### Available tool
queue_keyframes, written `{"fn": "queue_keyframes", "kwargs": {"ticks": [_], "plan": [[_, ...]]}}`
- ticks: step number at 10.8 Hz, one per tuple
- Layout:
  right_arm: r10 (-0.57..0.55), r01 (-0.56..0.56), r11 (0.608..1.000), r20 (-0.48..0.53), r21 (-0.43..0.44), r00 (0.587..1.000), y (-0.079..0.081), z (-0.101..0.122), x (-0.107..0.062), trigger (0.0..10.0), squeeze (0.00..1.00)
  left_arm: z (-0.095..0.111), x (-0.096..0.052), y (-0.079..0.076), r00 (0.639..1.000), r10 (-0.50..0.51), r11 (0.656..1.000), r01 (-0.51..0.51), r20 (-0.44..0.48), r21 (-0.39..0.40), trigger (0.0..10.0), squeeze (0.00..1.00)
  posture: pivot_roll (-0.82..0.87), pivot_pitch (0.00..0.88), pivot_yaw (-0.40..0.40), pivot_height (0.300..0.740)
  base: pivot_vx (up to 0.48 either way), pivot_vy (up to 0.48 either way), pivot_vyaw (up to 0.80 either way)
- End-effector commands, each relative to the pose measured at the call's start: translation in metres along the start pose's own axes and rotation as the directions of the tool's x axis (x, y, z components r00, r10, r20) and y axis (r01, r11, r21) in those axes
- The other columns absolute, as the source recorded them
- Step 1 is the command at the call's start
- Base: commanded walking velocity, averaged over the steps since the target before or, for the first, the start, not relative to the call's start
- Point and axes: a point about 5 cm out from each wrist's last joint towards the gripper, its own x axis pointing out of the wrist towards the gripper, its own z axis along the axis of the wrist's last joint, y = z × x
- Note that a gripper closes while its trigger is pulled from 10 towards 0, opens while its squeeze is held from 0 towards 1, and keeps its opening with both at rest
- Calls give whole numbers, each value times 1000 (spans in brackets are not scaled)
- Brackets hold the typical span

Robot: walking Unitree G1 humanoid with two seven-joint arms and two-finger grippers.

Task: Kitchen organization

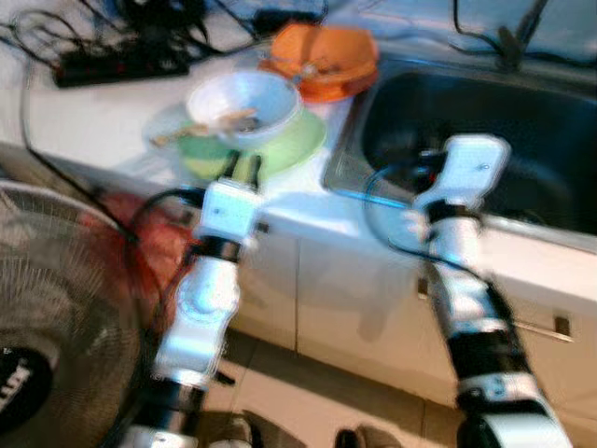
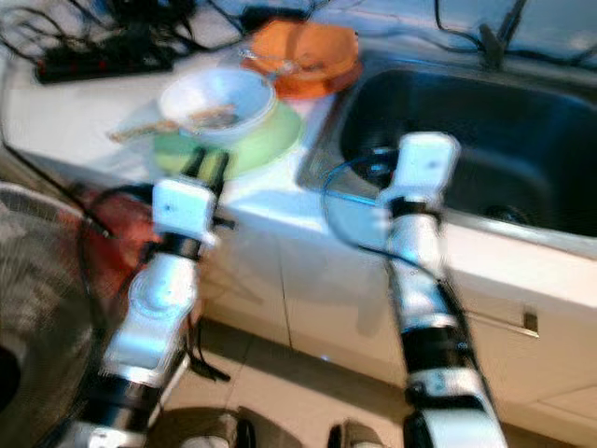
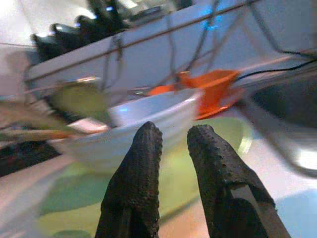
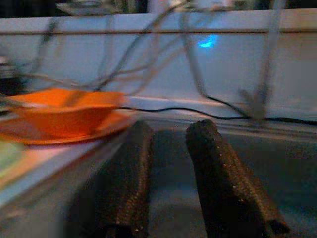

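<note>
The left tool [image 3: 168, 144] reaches toward the near rim of the green plate, its two black fingers [image 3: 133, 178] parted by a narrow gap and holding nothing. The right tool [image 4: 171, 148] sits over the near edge of the sink, fingers likewise a little apart and empty.

The white table [image 1: 103, 121] runs across the head views, with white cabinet doors [image 1: 354, 299] below it. A dark steel sink [image 1: 522, 149] is set into it on the robot's right. On the floor at the robot's left stands a large fan [image 1: 56, 317] with a wire grille, and something red [image 1: 154, 247] lies behind it against the cabinet.

The task's dishes are grouped on the table just left of the sink. The green plate [image 1: 298, 140] lies nearest the edge, and a white bowl [image 1: 247, 103] rests on it with what looks like a utensil [image 1: 201, 126] lying across it; motion blur hides what kind. Behind them an orange bowl [image 1: 326, 56] sits on an orange plate [image 4: 64, 134], right beside the sink rim. A black power strip [image 1: 121, 61] with tangled cables lies at the back of the table.
</note>
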Motion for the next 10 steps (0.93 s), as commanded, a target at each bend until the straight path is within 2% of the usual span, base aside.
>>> {"fn": "queue_keyframes", "kwargs": {"ticks": [1,5,8,10], "plan": [[6,-6,1000,3,18,1000,4,1,1,10000,0,-2,-2,5,1000,15,1000,-15,-5,12,10000,0,21,158,11,740,0,0,0],[12,-12,1000,-5,16,1000,6,0,0,10000,0,-2,-2,4,1000,13,1000,-13,-7,22,10000,0,20,157,11,740,0,0,0],[19,-19,1000,-12,11,1000,7,-2,0,10000,0,-3,-3,8,999,52,996,-52,-3,67,10000,0,23,155,10,740,0,0,0],[17,-17,1000,-14,11,1000,7,-2,-1,10000,0,6,-2,12,995,83,988,-89,53,128,10000,0,22,154,11,740,0,0,0]]}}
